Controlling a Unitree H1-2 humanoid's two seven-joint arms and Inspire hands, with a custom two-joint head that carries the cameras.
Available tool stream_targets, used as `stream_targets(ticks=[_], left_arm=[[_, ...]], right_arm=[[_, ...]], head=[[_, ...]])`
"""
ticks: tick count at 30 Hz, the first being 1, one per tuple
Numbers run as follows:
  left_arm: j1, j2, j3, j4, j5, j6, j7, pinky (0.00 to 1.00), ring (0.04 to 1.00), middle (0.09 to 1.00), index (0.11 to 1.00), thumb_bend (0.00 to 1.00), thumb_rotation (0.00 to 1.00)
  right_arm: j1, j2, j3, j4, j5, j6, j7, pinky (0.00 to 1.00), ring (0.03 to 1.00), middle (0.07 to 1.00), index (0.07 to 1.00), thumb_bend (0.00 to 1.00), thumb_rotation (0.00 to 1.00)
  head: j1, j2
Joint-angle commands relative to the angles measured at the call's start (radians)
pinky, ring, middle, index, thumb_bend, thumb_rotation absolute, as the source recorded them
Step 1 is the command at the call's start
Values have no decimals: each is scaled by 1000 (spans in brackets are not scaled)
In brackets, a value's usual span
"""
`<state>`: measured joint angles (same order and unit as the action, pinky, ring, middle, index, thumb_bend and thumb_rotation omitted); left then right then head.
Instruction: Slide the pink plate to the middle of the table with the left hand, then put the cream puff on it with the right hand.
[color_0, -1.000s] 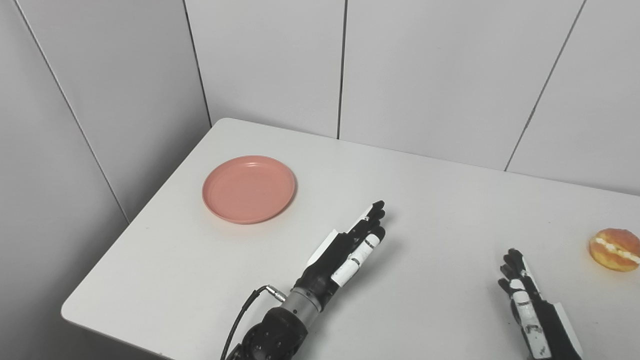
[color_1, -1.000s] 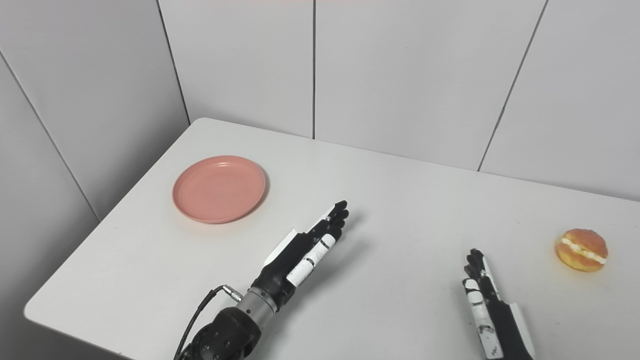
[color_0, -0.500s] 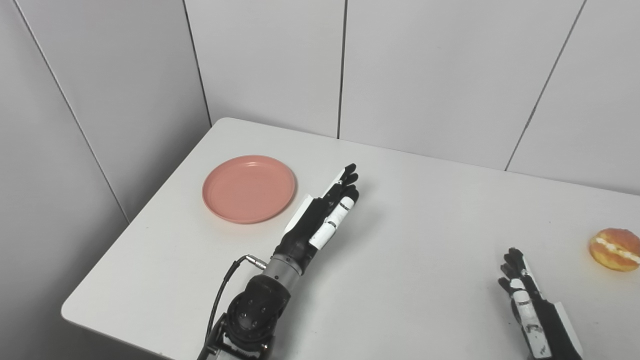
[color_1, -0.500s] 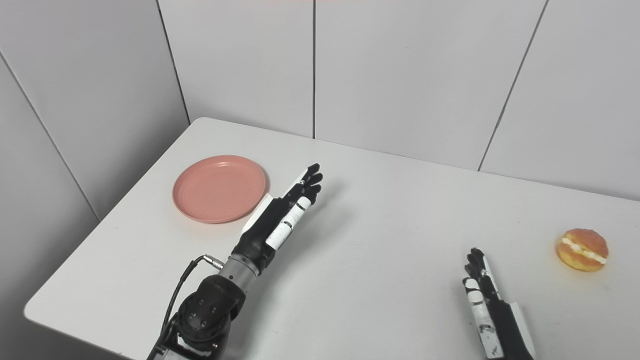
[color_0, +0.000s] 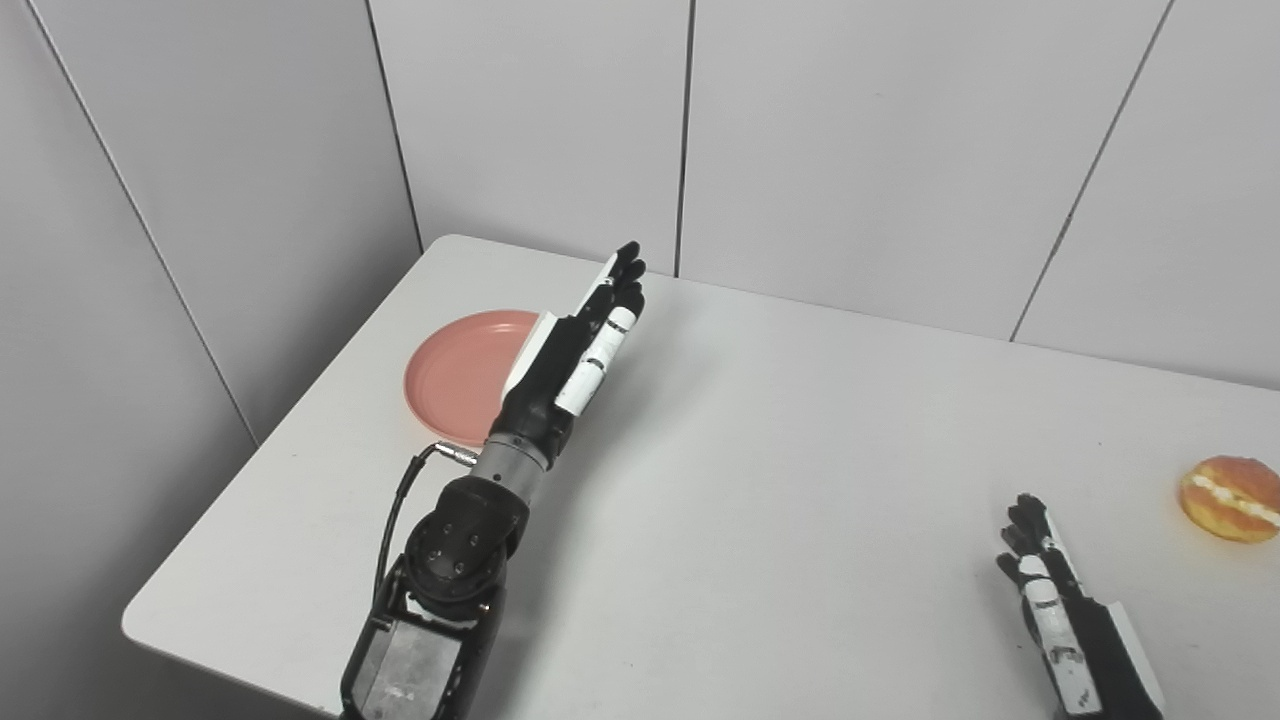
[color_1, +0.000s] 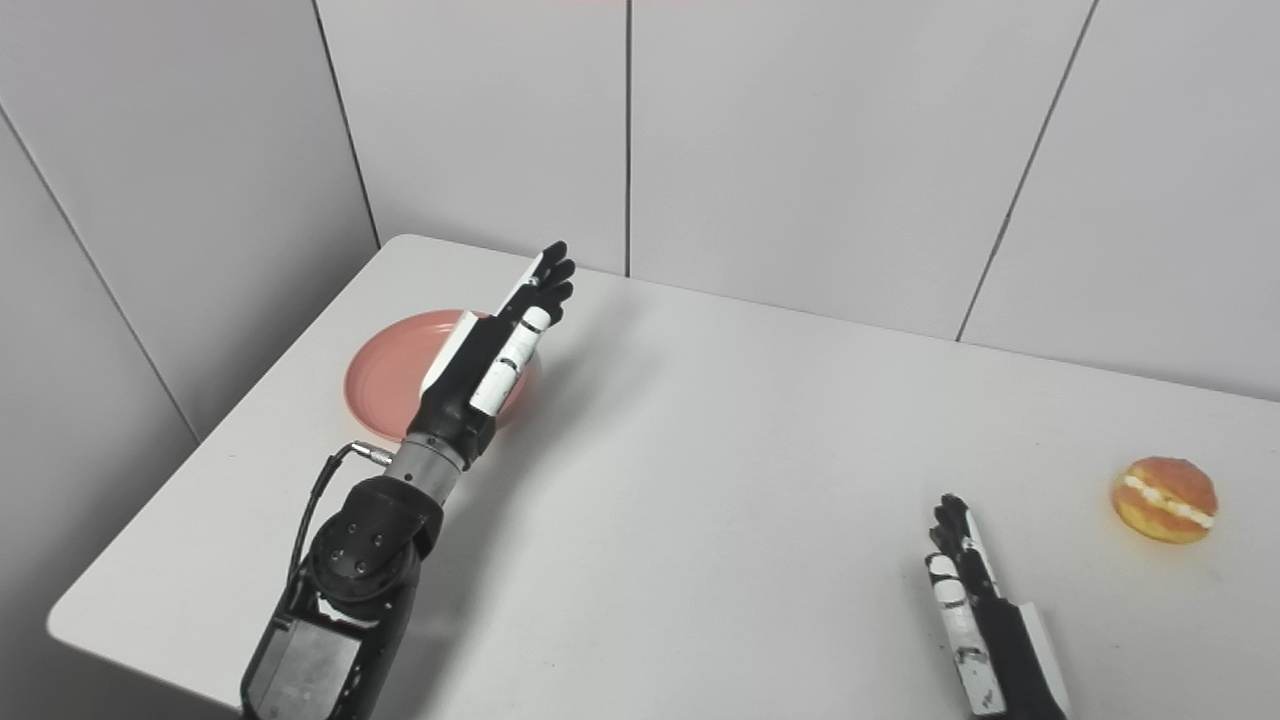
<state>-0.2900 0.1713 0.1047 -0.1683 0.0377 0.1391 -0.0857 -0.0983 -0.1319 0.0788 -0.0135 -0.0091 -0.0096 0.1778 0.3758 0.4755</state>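
Left eye view: round glossy pink plate (color_0: 455, 375).

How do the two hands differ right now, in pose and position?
The left hand reaches far across the table, over the right part of the pink plate; the right hand sits low at the near edge, short of the cream puff. The left arm shows nearly full length; of the right, only the hand shows. Both are open with fingers straight, holding nothing.
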Motion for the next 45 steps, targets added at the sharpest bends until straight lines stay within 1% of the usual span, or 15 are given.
stream_targets(ticks=[1, 3, 6, 11, 14, 17, 19, 20, 22, 24, 26, 32, 38, 42, 45], left_arm=[[-50, 15, 23, -17, -26, -32, 17, 979, 977, 992, 985, 476, 1000], [-58, 19, 41, -17, -37, -30, 23, 987, 981, 994, 986, 469, 1000], [-70, 22, 70, -18, -53, -33, 41, 999, 977, 991, 986, 431, 1000], [-85, 31, 110, -10, -83, -3, 55, 1000, 985, 996, 986, 424, 1000], [-91, 50, 132, 8, -94, -7, 58, 1000, 992, 1000, 988, 417, 1000], [-100, 66, 162, 22, -104, 5, 75, 1000, 995, 995, 979, 466, 1000], [-104, 76, 180, 32, -115, 8, 84, 1000, 995, 992, 978, 475, 1000], [-105, 87, 185, 42, -113, -3, 85, 1000, 995, 991, 978, 476, 1000], [-109, 104, 194, 59, -108, -21, 88, 995, 985, 990, 984, 445, 1000], [-116, 118, 207, 80, -108, -28, 99, 980, 976, 982, 972, 426, 1000], [-122, 124, 218, 91, -110, -22, 110, 977, 975, 981, 968, 428, 1000], [-131, 153, 257, 138, -127, -33, 128, 979, 971, 977, 967, 425, 1000], [-131, 186, 275, 183, -125, -64, 133, 968, 966, 971, 960, 410, 1000], [-128, 197, 289, 196, -146, -57, 135, 973, 972, 977, 966, 426, 1000], [-125, 202, 301, 202, -156, -43, 139, 982, 976, 978, 967, 435, 1000]], right_arm=[[-7, 2, -2, -10, 0, 27, -4, 1000, 1000, 1000, 1000, 197, 1000], [-8, 2, -2, -8, 2, 25, -4, 1000, 1000, 1000, 1000, 196, 1000], [-7, 3, -4, -6, 4, 24, -5, 1000, 1000, 1000, 1000, 204, 1000], [-6, 2, -2, -9, -6, 25, -9, 1000, 1000, 1000, 1000, 195, 1000], [-7, 2, -2, -8, -6, 24, -8, 1000, 1000, 1000, 1000, 188, 1000], [-7, 2, -2, -11, -4, 32, -6, 1000, 1000, 1000, 1000, 186, 1000], [-7, 2, -2, -11, -6, 29, -7, 1000, 1000, 1000, 1000, 179, 1000], [-7, 2, -3, -12, -4, 30, -6, 1000, 1000, 1000, 1000, 176, 1000], [-7, 2, -3, -10, -2, 27, -5, 1000, 1000, 1000, 1000, 184, 1000], [-8, 2, -6, -7, 9, 24, -1, 1000, 1000, 1000, 1000, 188, 1000], [-7, 2, -8, -8, 15, 25, 1, 1000, 1000, 1000, 1000, 184, 1000], [-7, -2, -8, -3, 10, 14, 0, 1000, 1000, 1000, 1000, 173, 1000], [-7, -3, -11, -6, 18, 25, 4, 1000, 1000, 1000, 1000, 155, 1000], [-7, -7, -8, -3, 15, 15, 5, 1000, 1000, 1000, 1000, 155, 1000], [-6, -7, -7, -8, 9, 25, 1, 1000, 1000, 1000, 1000, 159, 1000]], head=[[1, 0], [2, 0], [1, 0], [0, -3], [2, -2], [2, -2], [2, -1], [2, 0], [2, 0], [3, 1], [3, 1], [5, 3], [8, 3], [9, 4], [6, 7]])
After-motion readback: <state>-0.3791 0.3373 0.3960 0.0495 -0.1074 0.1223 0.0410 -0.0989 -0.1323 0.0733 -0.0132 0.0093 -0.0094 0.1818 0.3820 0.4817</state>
